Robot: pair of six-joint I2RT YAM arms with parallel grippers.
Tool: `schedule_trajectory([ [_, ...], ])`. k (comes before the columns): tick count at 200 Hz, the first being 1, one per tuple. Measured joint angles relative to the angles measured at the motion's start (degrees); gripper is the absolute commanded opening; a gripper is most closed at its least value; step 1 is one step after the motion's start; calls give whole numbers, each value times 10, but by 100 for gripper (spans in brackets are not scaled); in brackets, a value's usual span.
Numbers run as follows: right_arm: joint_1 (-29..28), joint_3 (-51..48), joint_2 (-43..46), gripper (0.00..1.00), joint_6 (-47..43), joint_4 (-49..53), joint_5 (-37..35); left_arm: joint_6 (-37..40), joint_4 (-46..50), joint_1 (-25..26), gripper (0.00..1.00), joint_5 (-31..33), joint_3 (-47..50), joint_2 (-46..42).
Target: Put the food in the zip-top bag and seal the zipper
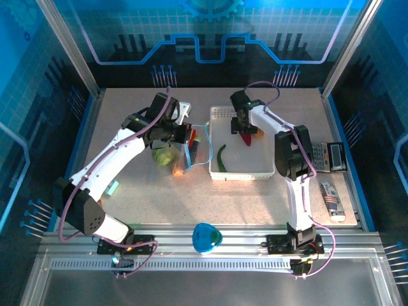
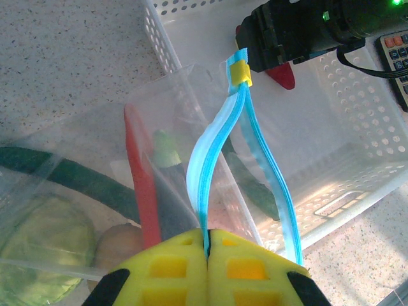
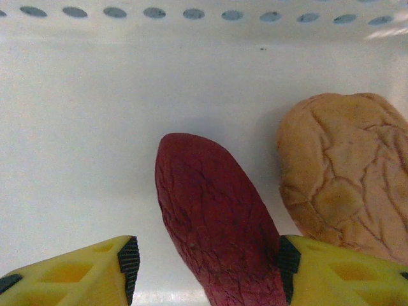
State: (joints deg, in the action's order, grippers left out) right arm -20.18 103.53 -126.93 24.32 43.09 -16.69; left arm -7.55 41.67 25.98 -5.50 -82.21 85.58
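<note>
Overhead, you see a speckled table (image 1: 255, 204) w/ a white perforated basket (image 1: 242, 173) right of centre. The clear zip-top bag (image 1: 178, 153) lies just beside the basket's left wall, mouth toward it.

Your left gripper (image 1: 183, 135) is at the bag's mouth. Left wrist view: its yellow fingers (image 2: 169, 268) are pressed tight together, pinching one side of the light-blue zipper (image 2: 213, 146). The other side of the strip runs free past them, so the mouth gapes.

Inside the bag are a light-green cabbage (image 2: 38, 248), a bagged cucumber (image 2: 70, 182), a red chili (image 2: 141, 191) & a tan piece (image 2: 121, 245).

Your right gripper (image 1: 244, 131) is down in the basket's far half. Right wrist view: its fingers (image 3: 319, 268) are spread either side of a dark-red piece (image 3: 213, 223), w/ a clear gap on the one side. The other pad is at the piece's edge, possibly touching. A wrinkled orange piece (image 3: 347, 166) lies just beside it. A loose cucumber (image 1: 220, 158) lies nearer you in the basket.

A small yellow slider (image 2: 240, 73) sits at the zipper's far end.
</note>
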Motion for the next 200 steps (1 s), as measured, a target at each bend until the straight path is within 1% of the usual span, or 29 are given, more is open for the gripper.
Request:
schedule_trajectory([
  [44,3,0,-17,60,0,7,20,0,0,0,0,0,0,0],
  [76,6,-5,-20,54,0,10,24,0,0,0,0,-4,0,0],
  [88,6,-5,-20,50,-1,10,25,0,0,0,0,-4,0,0],
  [106,7,-5,-20,38,-3,10,24,0,0,0,0,-4,0,0],
  [131,7,-23,-9,29,-4,-5,24,0,0,0,0,-4,0,0],
  [145,8,-43,7,24,-8,-11,24,0,0,0,0,-4,1,0],
  [167,8,-82,46,23,-9,-17,29,0,0,0,0,-4,3,0],
  [179,8,-112,83,23,-9,-26,42,0,0,0,0,-4,4,0],
  [200,7,-172,180,24,-11,-46,86,0,0,-1,0,-5,4,0],
])
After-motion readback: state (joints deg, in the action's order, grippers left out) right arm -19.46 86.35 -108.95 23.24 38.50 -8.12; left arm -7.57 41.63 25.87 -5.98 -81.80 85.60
